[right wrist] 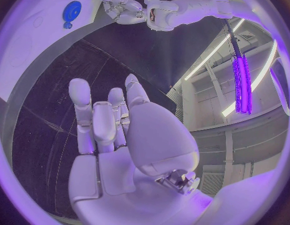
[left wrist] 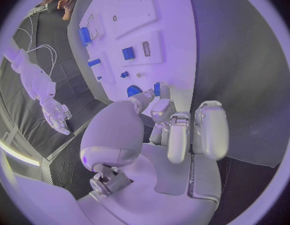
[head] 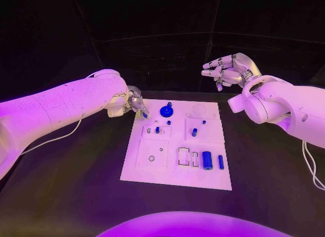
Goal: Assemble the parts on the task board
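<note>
While the white task board [head: 178,177] lies flat in the middle of the black tabletop [head: 62,197], the left robot hand [head: 134,104] sits low at the board's far left corner, pinching a small blue part [head: 144,115] between its fingertips just over the board's edge. From the left wrist view the same small blue part [left wrist: 157,89] shows at the tips of the curled-in fingers [left wrist: 162,109], with the other fingers hanging down beside it. Just beside that hand, on the board's far end, stands a round blue knob-like part [head: 166,111] with a smaller blue part beside it. Nearer the middle of the board, a short blue peg [head: 157,130] and a second blue peg [head: 194,132] stand in raised white blocks, well apart from each other. Along the near row lie a thick blue cylinder [head: 206,161] and, just beside it toward the board's right edge, a thinner blue pin [head: 221,162]. To their left are pale rectangular slots, and a square white plate with a small hole sits at the near left. The right robot hand [head: 230,70] is raised well above and beyond the board's far right corner, its fingers spread and loosely bent, holding nothing. The right wrist view shows its palm and fingers [right wrist: 95,122] apart over the dark tabletop.
</note>
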You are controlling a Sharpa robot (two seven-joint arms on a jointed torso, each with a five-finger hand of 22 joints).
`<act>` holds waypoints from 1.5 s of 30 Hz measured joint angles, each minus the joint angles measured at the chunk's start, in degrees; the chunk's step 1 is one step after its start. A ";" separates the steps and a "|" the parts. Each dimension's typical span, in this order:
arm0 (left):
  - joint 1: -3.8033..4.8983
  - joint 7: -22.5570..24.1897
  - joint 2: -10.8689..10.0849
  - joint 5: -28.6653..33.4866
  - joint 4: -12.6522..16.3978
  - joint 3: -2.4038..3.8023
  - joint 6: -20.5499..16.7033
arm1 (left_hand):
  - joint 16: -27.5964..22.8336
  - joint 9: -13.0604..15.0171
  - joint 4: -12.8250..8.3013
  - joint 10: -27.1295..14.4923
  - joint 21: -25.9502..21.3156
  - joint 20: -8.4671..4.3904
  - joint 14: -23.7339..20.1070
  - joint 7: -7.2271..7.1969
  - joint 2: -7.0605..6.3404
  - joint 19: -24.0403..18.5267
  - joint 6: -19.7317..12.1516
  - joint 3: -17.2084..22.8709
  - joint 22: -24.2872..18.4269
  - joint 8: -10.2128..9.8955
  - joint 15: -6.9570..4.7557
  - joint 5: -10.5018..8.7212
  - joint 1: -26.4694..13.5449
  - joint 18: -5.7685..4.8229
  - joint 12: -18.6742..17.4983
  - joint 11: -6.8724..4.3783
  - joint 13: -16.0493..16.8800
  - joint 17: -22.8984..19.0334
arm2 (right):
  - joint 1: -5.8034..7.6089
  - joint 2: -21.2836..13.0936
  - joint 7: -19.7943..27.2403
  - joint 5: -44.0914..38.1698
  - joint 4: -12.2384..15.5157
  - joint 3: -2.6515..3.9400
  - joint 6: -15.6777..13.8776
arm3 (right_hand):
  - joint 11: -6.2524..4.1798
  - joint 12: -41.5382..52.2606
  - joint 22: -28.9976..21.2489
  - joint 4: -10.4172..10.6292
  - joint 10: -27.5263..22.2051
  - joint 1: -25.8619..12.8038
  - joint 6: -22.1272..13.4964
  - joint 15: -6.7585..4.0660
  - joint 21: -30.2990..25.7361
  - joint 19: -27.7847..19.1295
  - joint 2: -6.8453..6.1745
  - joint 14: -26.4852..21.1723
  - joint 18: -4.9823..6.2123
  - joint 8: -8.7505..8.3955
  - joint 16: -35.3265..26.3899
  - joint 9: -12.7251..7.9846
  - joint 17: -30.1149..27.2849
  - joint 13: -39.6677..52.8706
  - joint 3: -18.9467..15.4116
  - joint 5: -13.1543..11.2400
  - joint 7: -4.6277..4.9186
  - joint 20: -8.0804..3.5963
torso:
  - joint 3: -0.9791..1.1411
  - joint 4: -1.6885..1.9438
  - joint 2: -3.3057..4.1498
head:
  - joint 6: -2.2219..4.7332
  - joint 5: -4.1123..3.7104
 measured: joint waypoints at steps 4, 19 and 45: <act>0.01 0.23 -2.56 0.96 4.56 -0.03 -2.57 | 0.00 0.14 -0.24 0.12 0.00 0.00 0.00 0.00 -0.53 0.00 0.00 1.17 0.02 0.42 0.00 0.01 -0.53 0.00 0.21 -0.11 0.01 0.00 | 0.00 -0.07 -0.01 0.00 -0.01 0.00 0.02 | 0.00 0.00 0.00 0.00 0.00 0.00 0.00 0.00 0.00 -0.01 0.00 0.00 0.00 0.00 0.00 0.00 0.00 0.00 0.00 0.00 0.00 0.01 | 0.00 0.00 0.00 | 0.03 0.26; -1.44 1.10 -8.95 0.62 15.93 -1.10 -8.55 | 0.00 0.45 -0.65 0.23 0.00 0.00 0.00 -0.18 -1.36 0.00 0.21 2.22 0.18 0.71 0.00 -0.01 -1.36 0.00 0.21 -0.19 0.04 0.00 | 0.00 -0.27 -0.07 -0.01 -0.07 -0.01 0.17 | 0.00 0.00 -0.01 0.00 0.00 0.00 0.00 0.00 0.00 -0.21 0.00 0.00 0.00 0.00 0.00 0.00 -0.01 -0.01 0.00 0.00 0.00 0.20 | -0.04 -0.09 0.07 | -0.16 0.84; -2.83 1.20 -9.63 -5.91 18.83 -2.36 -9.55 | 0.00 0.46 -1.20 0.52 0.00 0.00 0.00 -0.15 -1.66 0.00 0.22 3.08 0.16 0.90 0.00 0.24 -1.66 0.00 0.21 -0.30 0.03 0.00 | -0.01 -0.28 -0.15 -0.01 -0.14 -0.02 0.41 | 0.00 0.00 -0.01 0.00 0.00 0.00 0.00 0.00 0.01 -0.40 0.00 0.00 0.01 0.00 0.00 0.00 -0.02 -0.01 0.00 0.00 0.00 0.00 | -0.07 -0.23 0.10 | -0.64 1.14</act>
